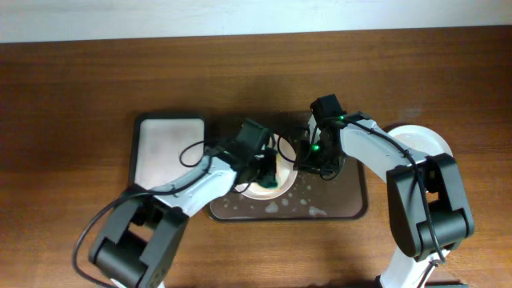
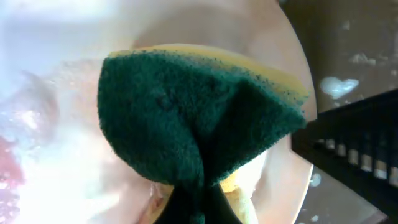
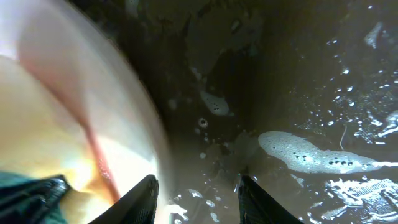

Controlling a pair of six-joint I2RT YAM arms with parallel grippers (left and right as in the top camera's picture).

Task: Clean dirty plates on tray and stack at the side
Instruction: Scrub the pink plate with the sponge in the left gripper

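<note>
Left gripper (image 1: 266, 166) is pinching the green sponge (image 2: 186, 130) against the plate (image 1: 258, 190). Right gripper (image 3: 198, 202) is hanging parted and empty, beside the plate's rim on the side toward the bench's right edge.

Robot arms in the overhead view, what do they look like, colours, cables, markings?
The left arm and right arm have white link shells with black joints and bases. Thin black cables loop beside each wrist. A green light glows near the right wrist. The right pincer has dark, flat, tapering fingers.

Wooden table (image 1: 80, 96) — tray (image 1: 352, 210), sponge tray (image 1: 168, 152), plate (image 1: 420, 138).
</note>
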